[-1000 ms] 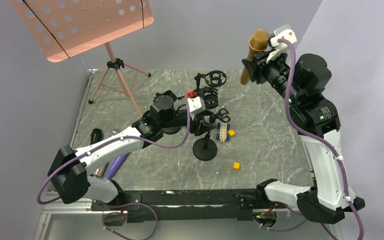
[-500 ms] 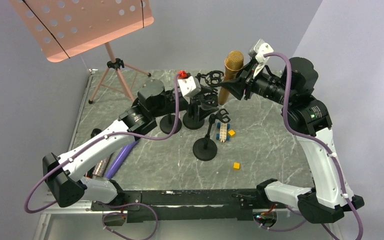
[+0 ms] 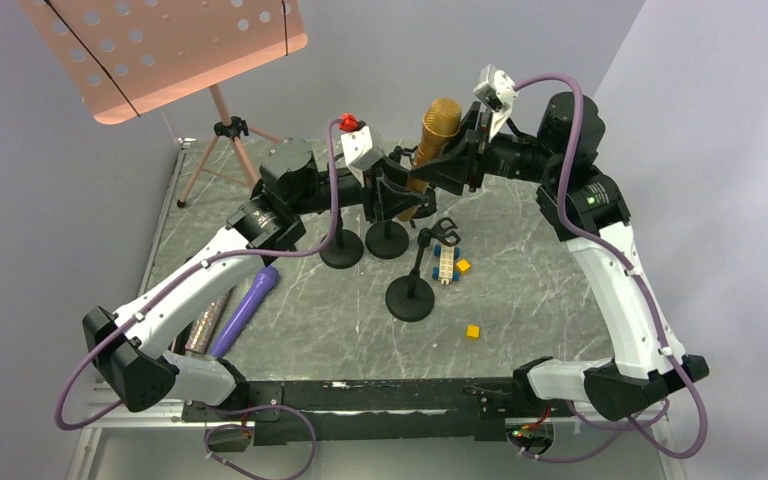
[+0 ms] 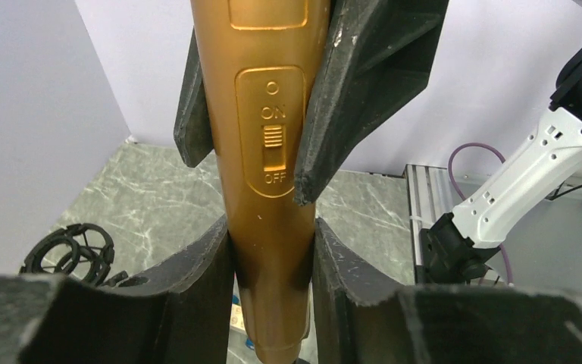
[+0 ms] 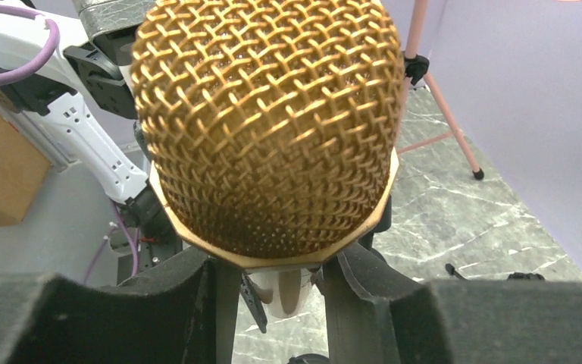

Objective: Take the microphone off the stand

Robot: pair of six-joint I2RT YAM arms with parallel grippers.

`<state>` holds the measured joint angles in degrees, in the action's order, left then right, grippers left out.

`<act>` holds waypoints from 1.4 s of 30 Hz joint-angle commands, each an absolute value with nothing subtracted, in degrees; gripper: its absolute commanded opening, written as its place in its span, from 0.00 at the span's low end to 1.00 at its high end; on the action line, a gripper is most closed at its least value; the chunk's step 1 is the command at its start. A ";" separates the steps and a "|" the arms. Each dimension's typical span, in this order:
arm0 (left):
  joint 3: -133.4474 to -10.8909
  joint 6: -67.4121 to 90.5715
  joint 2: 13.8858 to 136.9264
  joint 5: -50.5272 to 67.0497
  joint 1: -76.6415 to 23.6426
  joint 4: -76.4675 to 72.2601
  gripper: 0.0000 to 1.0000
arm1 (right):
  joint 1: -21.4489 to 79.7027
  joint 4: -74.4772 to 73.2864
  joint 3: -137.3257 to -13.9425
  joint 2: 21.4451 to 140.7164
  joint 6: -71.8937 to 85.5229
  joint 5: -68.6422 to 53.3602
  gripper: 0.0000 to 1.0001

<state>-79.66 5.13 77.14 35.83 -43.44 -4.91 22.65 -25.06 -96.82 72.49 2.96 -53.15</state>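
Big swing! The right fingers (image 4: 364, 91) have carried the gold microphone (image 3: 438, 122) down from above the table's (image 3: 540, 300) far right corner to mid far edge. The left fingers (image 4: 204, 280) came up and, it seems, clamped its lower body. Both hold it airborne, task nearly done. No containers here; the near stand (image 3: 410, 298) has an empty clip.

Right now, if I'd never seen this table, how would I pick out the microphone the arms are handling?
Find the pink music stand at the far left of the marble table, then look right to where the two arms meet. Clamped between the left gripper and right gripper is the gold microphone, mesh head up, the only gold thing among black stands.
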 commanded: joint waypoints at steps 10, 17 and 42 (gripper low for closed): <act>-79.79 12.75 73.58 41.03 -32.59 -11.56 0.00 | 23.03 -29.58 -104.52 78.25 -1.83 -54.04 1.00; -78.95 5.72 64.12 33.15 -25.12 2.11 0.00 | 23.03 -41.86 -107.83 77.70 -15.07 -41.65 1.00; -41.04 -32.67 42.64 12.65 -14.17 57.12 0.00 | 19.69 -31.01 -101.47 75.64 -10.16 -24.79 1.00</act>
